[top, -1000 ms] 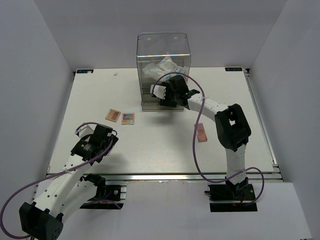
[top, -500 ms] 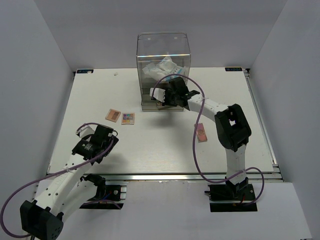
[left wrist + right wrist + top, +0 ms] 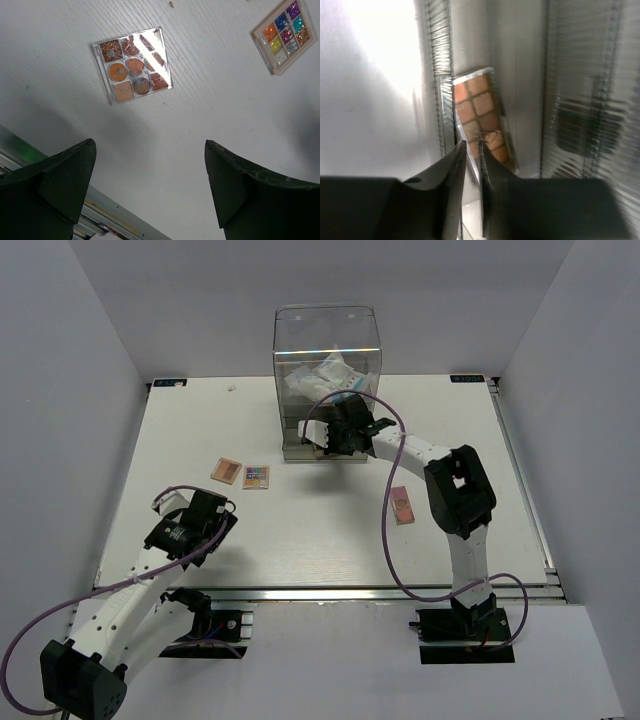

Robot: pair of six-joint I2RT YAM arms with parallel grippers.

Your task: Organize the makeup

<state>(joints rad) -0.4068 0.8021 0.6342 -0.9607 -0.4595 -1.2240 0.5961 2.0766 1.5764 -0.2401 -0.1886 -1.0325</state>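
A white surface point(image 3: 330, 525) with a faint streaked grain is closed in by plain pale grey panels: a back wall point(image 3: 180, 300), a left wall point(image 3: 60, 420) and a right wall point(image 3: 590, 420). A bare aluminium rail point(image 3: 320, 594) runs along its near edge, and a side rail point(image 3: 522, 480) runs up its right. The light is even and diffuse, casting only soft shadows.
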